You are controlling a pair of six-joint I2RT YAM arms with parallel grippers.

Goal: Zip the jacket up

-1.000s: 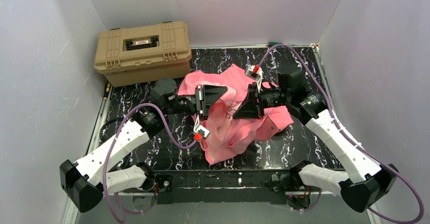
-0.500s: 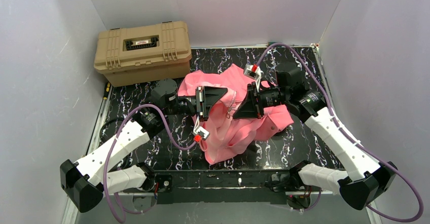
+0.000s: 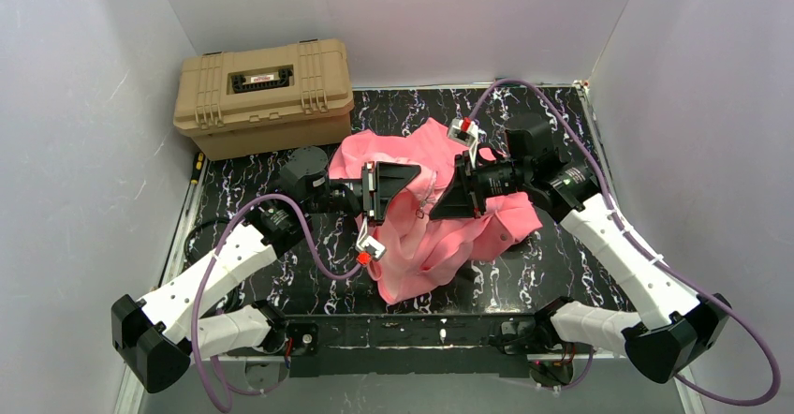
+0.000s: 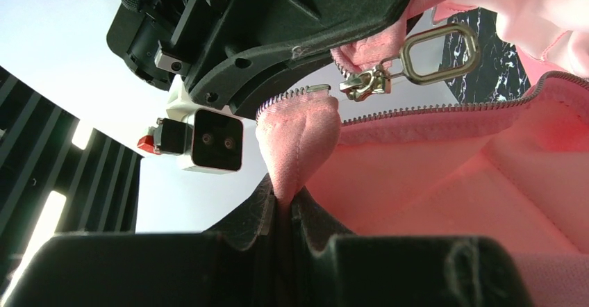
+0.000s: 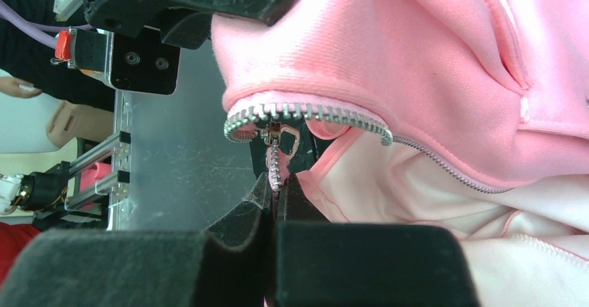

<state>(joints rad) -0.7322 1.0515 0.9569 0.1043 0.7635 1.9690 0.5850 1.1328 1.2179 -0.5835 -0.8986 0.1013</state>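
Note:
The salmon-pink jacket (image 3: 440, 236) lies crumpled in the middle of the black marbled table, part of it lifted between the two arms. My left gripper (image 3: 419, 185) is shut on a fold of the jacket's zipper edge (image 4: 299, 140). My right gripper (image 3: 433, 210) faces it, shut on the other zipper edge (image 5: 278, 171). In the left wrist view the metal slider with its ring pull (image 4: 417, 50) hangs under the right gripper. In the right wrist view the slider (image 5: 278, 135) sits on the short straight row of teeth, just above my fingertips (image 5: 260, 192). The pale lining (image 5: 430, 189) shows open to the right.
A tan hard case (image 3: 265, 96) stands at the back left, close to the left arm's wrist. White walls enclose the table on three sides. The purple cables of both arms loop over the table (image 3: 552, 255).
The right arm's elbow and wrist have shifted slightly left and back. The jacket and both grips look the same.

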